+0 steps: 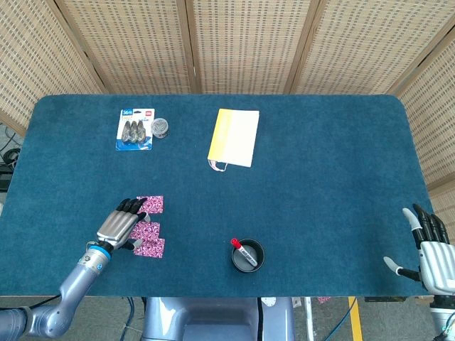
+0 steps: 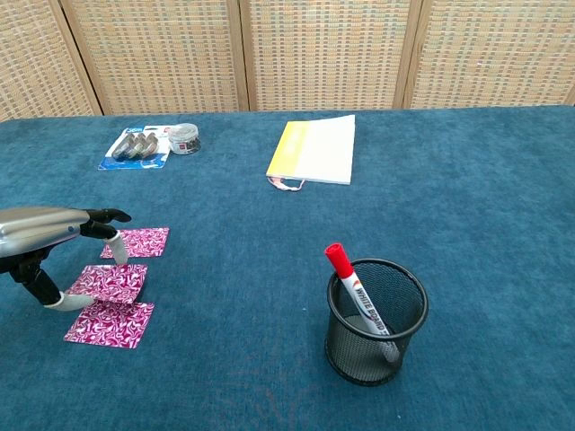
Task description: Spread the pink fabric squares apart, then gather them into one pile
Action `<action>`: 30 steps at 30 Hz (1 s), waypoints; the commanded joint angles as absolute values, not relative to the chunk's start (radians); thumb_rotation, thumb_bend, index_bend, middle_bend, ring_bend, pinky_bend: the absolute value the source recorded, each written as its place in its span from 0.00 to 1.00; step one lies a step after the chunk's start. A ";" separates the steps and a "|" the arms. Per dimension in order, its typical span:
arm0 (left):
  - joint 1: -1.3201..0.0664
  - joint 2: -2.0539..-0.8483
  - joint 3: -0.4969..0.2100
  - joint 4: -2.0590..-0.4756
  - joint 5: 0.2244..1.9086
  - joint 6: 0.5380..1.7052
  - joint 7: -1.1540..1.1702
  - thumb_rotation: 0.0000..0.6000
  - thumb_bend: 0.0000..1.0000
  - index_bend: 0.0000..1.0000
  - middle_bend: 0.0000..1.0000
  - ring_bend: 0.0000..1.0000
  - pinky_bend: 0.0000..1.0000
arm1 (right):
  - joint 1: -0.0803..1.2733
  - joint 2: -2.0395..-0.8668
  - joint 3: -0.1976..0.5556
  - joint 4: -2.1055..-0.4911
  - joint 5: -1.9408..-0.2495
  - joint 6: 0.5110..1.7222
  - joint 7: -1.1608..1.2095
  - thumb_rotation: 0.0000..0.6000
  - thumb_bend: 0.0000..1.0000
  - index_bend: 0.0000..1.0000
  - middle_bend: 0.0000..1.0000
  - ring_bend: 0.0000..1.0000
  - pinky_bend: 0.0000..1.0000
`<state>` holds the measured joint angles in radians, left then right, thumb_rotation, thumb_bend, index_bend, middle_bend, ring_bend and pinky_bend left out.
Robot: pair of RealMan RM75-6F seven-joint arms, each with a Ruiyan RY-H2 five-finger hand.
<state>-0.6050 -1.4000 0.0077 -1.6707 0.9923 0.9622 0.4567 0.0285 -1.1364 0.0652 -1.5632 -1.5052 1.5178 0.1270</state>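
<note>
Three pink patterned fabric squares are at the near left of the blue table. The far square (image 1: 153,204) (image 2: 137,242) lies apart from the others. The middle square (image 1: 148,230) (image 2: 110,281) is held right behind the near square (image 1: 151,247) (image 2: 110,321), their edges almost meeting. My left hand (image 1: 121,224) (image 2: 45,235) holds the middle square by its left edge, just above the table. Its thumb (image 2: 58,301) curls down against that square. My right hand (image 1: 430,245) stands with its fingers spread off the table's near right corner.
A yellow and white booklet (image 1: 233,137) (image 2: 314,150) lies at the far centre. A blister pack (image 1: 134,129) and a small round tin (image 1: 161,126) sit at the far left. A black mesh cup (image 1: 247,254) (image 2: 375,310) holds a red-capped marker near the front edge.
</note>
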 commanded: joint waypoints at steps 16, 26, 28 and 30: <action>-0.570 -1.435 0.051 -1.711 1.010 1.021 0.511 1.00 0.31 0.53 0.00 0.00 0.00 | 0.029 -1.134 0.064 -1.564 -1.504 1.515 0.134 1.00 0.18 0.00 0.00 0.00 0.00; -0.562 -1.458 0.062 -1.704 1.029 1.025 0.525 1.00 0.30 0.50 0.00 0.00 0.00 | 0.029 -1.133 0.064 -1.566 -1.504 1.513 0.134 1.00 0.18 0.00 0.00 0.00 0.00; -0.560 -1.462 0.062 -1.701 1.035 1.030 0.527 1.00 0.28 0.44 0.00 0.00 0.00 | 0.029 -1.132 0.064 -1.566 -1.504 1.513 0.135 1.00 0.18 0.00 0.00 0.00 0.00; -0.558 -1.463 0.062 -1.699 1.035 1.029 0.528 1.00 0.27 0.40 0.00 0.00 0.00 | 0.029 -1.132 0.064 -1.566 -1.503 1.513 0.135 1.00 0.18 0.00 0.00 0.00 0.00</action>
<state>-0.5588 -1.4628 0.0620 -1.6993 1.0357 1.0289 0.5276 0.0290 -1.1320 0.0636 -1.5658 -1.5035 1.5126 0.1353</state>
